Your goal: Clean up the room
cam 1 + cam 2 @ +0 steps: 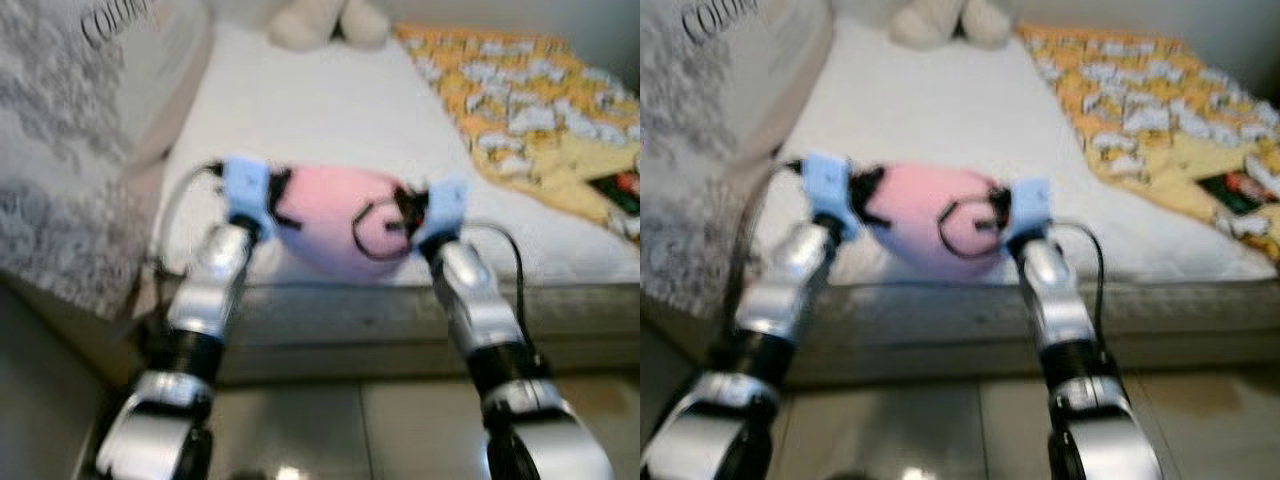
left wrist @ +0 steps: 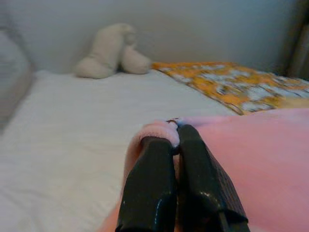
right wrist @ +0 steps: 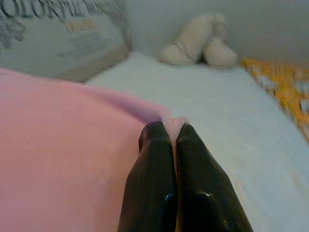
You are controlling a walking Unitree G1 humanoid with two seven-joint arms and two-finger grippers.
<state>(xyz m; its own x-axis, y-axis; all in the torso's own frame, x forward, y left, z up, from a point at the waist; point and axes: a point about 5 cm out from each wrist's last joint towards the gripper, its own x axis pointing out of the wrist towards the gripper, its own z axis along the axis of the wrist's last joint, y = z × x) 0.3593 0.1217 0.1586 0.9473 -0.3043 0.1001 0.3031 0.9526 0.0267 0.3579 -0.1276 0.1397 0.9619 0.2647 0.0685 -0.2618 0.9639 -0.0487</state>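
A: Where's the pink cushion (image 1: 335, 220) rn?

B: Held up btwn both arms, just over the near edge of the bed (image 1: 330, 110). Left pincer (image 2: 173, 137) is clamped on a pinch of pink fabric at one end, right pincer (image 3: 170, 126) same at the other — fingers pressed together w/ a bit of cloth squeezed btwn the tips.

A: And the rest, relative to the cushion?

B: Beyond it, white mattress runs to a cream plush toy (image 2: 112, 50) at the far end. Orange-yellow blanket (image 1: 530, 100) beyond and to its right, w/ a dark red-and-green thing (image 1: 622, 190) lying on it, too blurry to name. Grey patterned pillow (image 1: 70, 130) to its left. Tiled floor (image 1: 350, 430) below it, in front of the bed.

A: What could go wrong?

B: Both grips are only on small folds of fabric, so if the arms pull apart or swing fast one pinch prob slips and the cushion hangs from one side, or drops to the floor since it's right at the edge. Head views are blurred, so prob in motion — I'd judge that adds risk. Also a black cable (image 1: 375, 235) loops across the cushion's front near the right wrist; could snag
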